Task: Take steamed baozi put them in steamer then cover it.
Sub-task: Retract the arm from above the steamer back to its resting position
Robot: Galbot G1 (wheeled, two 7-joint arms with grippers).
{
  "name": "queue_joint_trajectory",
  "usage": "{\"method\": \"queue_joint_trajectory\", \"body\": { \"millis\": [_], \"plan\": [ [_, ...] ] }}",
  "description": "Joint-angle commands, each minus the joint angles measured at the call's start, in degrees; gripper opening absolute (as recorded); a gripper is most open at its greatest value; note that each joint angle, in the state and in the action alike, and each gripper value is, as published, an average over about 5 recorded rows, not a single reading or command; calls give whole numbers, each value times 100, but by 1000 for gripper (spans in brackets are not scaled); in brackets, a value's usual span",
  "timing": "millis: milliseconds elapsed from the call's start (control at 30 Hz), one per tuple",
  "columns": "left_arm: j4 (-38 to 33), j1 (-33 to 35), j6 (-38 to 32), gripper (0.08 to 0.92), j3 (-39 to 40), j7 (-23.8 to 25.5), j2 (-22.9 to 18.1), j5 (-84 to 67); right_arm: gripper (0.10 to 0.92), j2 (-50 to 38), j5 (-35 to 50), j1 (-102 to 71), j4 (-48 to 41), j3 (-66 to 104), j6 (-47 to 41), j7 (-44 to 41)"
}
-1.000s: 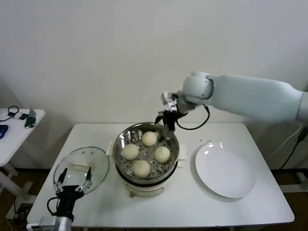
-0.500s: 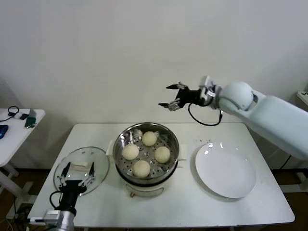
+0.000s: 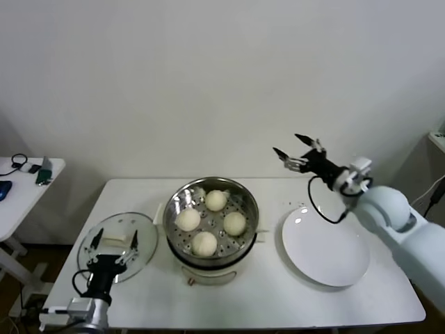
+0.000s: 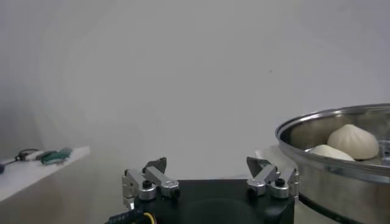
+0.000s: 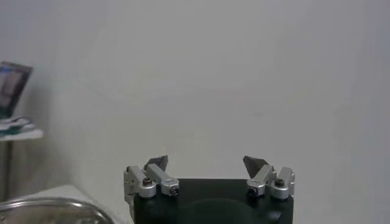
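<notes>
Against a plain pale wall, a white surface carries the steamer, a shiny steel basket on a white cooker base, standing at its middle. Four steamed baozi lie inside on the perforated floor, set apart in a rough diamond: one toward the wall, one toward the front edge, one on each side. The cover, a clear glass lid with a white bar handle, lies flat on the surface just to the left of the steamer, not on it. To the right of the steamer, a flat white plate rests bare.

The left hand sits low at the front left corner, over the near part of the cover, its fingers spread wide and gripping nothing; from its wrist camera the steamer's rim and two buns show off to one side. The right hand is raised in the air behind the plate and to the right of the steamer, well above the surface, pointing toward the wall, fingers likewise spread wide and empty.

A small side table at far left holds a few dark items.
</notes>
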Motion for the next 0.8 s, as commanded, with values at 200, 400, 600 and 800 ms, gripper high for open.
{"method": "queue_joint_trajectory", "body": {
  "millis": [200, 400, 600, 800],
  "plan": [
    [127, -3, -267, 823, -120, -185, 437, 1739, 823, 1590, -1024, -4555, 907, 3109, 1421, -47],
    [712, 36, -903, 823, -264, -1418, 884, 4255, 823, 2405, -1532, -5281, 1161, 2986, 1731, -9],
    [1486, 106, -1265, 823, -272, -2036, 1278, 5250, 823, 3072, -1730, -5681, 1100, 2795, 2044, -58],
    [2108, 3, -1224, 823, -229, -2241, 1428, 5836, 823, 3406, -1756, -5840, 1032, 2736, 2129, 37]
  ]
}}
